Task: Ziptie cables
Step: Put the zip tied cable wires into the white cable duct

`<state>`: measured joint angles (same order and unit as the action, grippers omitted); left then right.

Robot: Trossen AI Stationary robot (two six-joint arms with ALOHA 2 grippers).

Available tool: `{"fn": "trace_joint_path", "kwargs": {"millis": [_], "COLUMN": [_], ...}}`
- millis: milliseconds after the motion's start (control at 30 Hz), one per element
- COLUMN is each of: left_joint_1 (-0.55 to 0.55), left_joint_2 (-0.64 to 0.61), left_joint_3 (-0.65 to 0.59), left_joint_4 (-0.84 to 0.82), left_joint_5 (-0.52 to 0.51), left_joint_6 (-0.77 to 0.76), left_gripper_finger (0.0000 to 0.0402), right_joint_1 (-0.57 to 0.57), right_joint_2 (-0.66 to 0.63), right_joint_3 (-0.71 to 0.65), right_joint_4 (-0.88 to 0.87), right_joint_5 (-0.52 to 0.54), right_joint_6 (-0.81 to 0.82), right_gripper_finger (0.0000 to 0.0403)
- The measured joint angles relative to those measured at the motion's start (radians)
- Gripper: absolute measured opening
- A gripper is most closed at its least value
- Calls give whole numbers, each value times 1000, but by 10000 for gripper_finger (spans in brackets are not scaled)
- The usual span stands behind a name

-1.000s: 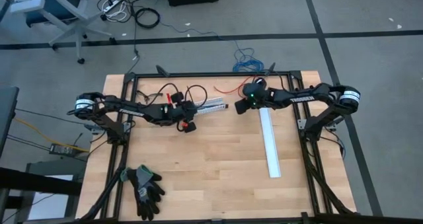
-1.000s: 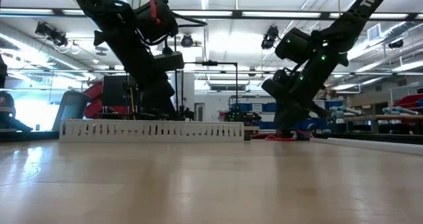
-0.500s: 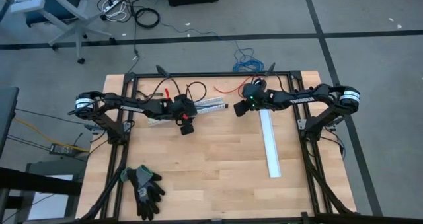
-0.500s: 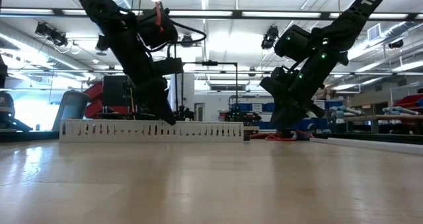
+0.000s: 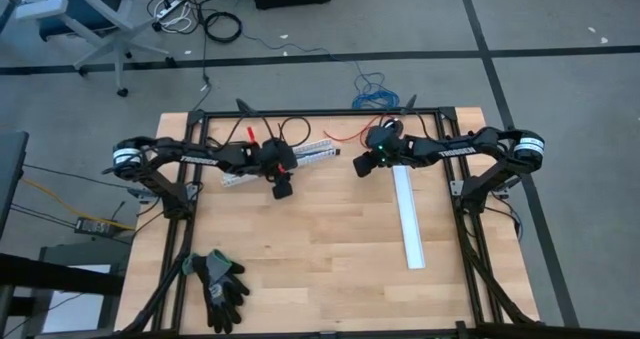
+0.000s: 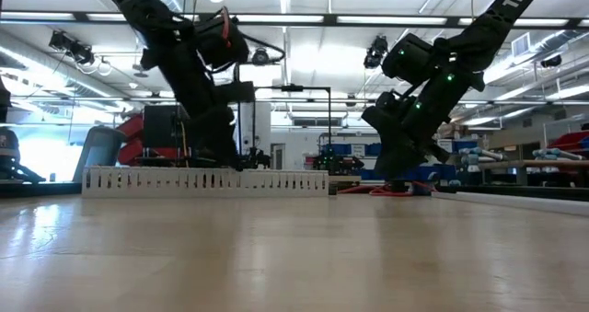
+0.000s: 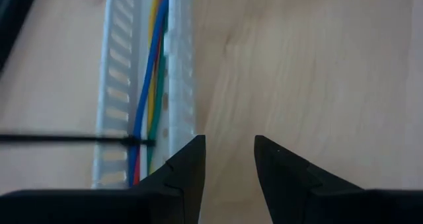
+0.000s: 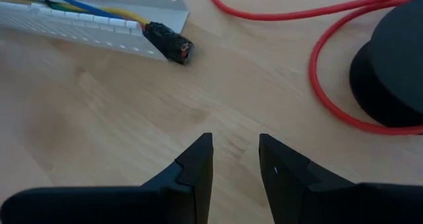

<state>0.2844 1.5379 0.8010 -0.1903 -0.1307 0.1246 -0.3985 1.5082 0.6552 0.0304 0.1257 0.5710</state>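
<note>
The bundle of thin coloured cables [image 7: 149,78] (blue, yellow, white, green and red strands) lies inside a white slotted plastic wire duct [image 7: 114,85], toward the upper middle of the high view. A thin black zip tie [image 7: 59,139] already crosses the duct and meets the wires, so the tie seems threaded. Whether it is cinched tight I cannot tell, and any trimming of the long tail looks left to do.

The left claw [image 7: 229,159] hovers just beside the duct, its two dark fingers parted with bare pale wood between them, holding nothing. The right claw [image 8: 235,159] sits near the bundle's dark connector end [image 8: 169,43], which pokes out of the duct's end; its fingers also stand apart and empty.

The wooden bench [image 5: 330,249] is smooth, light-grained plank. A glossy red wire [image 8: 330,59] loops around a matte black round spool [image 8: 393,45]. A second white duct strip [image 5: 408,219] lies at centre right, and dark knit gloves [image 5: 218,283] at lower left.
</note>
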Motion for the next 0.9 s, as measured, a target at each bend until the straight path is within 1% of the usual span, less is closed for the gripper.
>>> {"fn": "trace_joint_path", "kwargs": {"millis": [200, 333, 467, 533, 600, 633, 700, 833, 900], "left_joint_1": [16, 58, 96, 108, 113, 113, 113, 109, 102], "left_joint_2": [-2, 6, 7, 7, 7, 7, 7, 7, 8], "left_joint_3": [24, 24, 24, 24, 24, 22, 13, 13, 12], "left_joint_4": [-23, -56, -82, -92, -96, -92, -92, -94, -84], "left_joint_5": [-38, -51, -45, 5, 50, 57, 61, 86, 111], "left_joint_6": [27, 24, 22, 21, 21, 21, 21, 20, 19], "left_gripper_finger": [140, 140, 140, 135, 123, 114, 89, 25, 12], "right_joint_1": [0, 0, 0, 0, 0, 0, 0, 0, 0], "right_joint_2": [0, 0, 0, 0, 0, 0, 0, 0, 0], "right_joint_3": [0, 0, 0, 0, 0, 0, 0, 0, 0], "right_joint_4": [2, 2, 12, 22, 33, 38, 52, 73, 76], "right_joint_5": [1, 1, 1, 1, 2, 2, 2, 2, 2], "right_joint_6": [-17, -26, -26, -26, -26, -26, -25, -14, -7], "right_gripper_finger": [111, 111, 111, 111, 111, 111, 111, 111, 111]}}
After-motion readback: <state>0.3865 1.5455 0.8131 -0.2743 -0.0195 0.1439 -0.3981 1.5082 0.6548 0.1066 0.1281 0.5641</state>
